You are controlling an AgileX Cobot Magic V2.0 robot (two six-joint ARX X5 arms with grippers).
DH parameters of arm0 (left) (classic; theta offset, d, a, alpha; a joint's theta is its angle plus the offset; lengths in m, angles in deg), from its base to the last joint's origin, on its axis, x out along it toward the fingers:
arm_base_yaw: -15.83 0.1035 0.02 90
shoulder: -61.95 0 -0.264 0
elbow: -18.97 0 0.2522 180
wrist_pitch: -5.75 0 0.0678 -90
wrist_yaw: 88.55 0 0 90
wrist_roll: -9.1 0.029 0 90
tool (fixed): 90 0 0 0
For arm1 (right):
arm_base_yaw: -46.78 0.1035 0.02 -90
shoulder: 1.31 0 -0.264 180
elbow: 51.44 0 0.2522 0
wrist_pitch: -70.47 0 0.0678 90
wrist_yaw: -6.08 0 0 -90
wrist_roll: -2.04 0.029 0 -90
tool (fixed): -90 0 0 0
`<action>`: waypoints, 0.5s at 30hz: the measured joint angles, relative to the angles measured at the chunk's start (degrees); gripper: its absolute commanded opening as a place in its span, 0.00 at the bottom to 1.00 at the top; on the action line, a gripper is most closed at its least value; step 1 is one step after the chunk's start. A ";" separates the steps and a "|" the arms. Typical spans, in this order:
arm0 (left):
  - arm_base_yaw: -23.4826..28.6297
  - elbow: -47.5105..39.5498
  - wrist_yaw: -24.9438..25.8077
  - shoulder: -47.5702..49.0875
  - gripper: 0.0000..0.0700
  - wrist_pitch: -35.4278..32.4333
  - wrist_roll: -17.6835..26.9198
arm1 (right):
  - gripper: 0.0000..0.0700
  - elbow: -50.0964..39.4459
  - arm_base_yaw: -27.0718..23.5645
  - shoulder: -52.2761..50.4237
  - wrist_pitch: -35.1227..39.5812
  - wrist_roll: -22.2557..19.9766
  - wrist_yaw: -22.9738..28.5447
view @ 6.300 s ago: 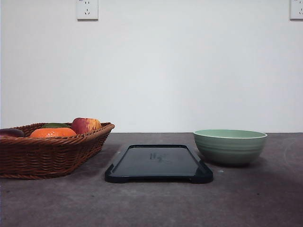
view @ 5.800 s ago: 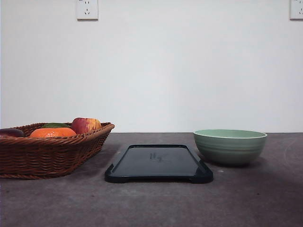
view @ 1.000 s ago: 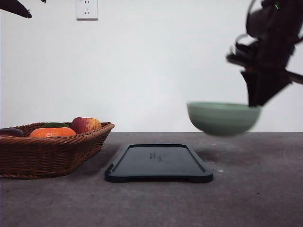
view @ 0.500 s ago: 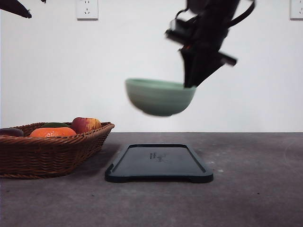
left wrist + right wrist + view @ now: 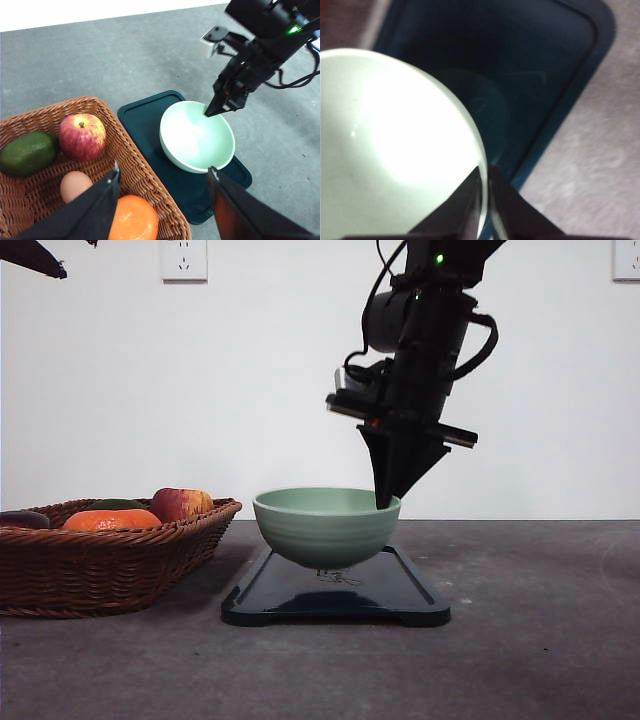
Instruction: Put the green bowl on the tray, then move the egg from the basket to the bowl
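Note:
The pale green bowl (image 5: 326, 525) hangs low over the black tray (image 5: 400, 602), its base just above or touching the tray. My right gripper (image 5: 385, 502) comes down from above and is shut on the bowl's right rim. In the right wrist view the fingers (image 5: 470, 205) pinch the thin rim of the bowl (image 5: 390, 145) over the tray (image 5: 540, 70). The left wrist view shows the egg (image 5: 75, 186) lying in the wicker basket (image 5: 145, 190). My left gripper (image 5: 164, 175) hovers open high above the basket's edge, its fingers (image 5: 97, 202) holding nothing.
The basket (image 5: 110, 565) stands left of the tray and also holds a red apple (image 5: 82, 136), an avocado (image 5: 27, 152) and an orange (image 5: 132, 220). Part of my left arm (image 5: 30, 255) shows at the top left. Grey table (image 5: 540, 640) lies right of the tray.
The right gripper has carried the bowl left and down, from the air right of centre to just over the tray. The left arm has moved up, and the basket has not moved.

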 measured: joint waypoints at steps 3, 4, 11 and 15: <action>0.00 0.00 0.00 0.00 0.50 0.00 -0.02 | 0.03 0.02 0.02 0.31 0.42 0.02 0.71; 0.00 0.00 0.00 0.00 0.50 0.00 -0.02 | 0.10 0.02 0.02 0.45 0.41 0.01 0.70; 0.00 0.00 0.00 0.00 0.50 0.00 -0.02 | 0.40 0.44 0.32 0.65 -0.55 0.00 0.74; 0.00 0.00 0.00 0.00 0.50 0.19 -0.02 | 0.40 1.07 0.31 -0.25 -1.55 0.00 0.87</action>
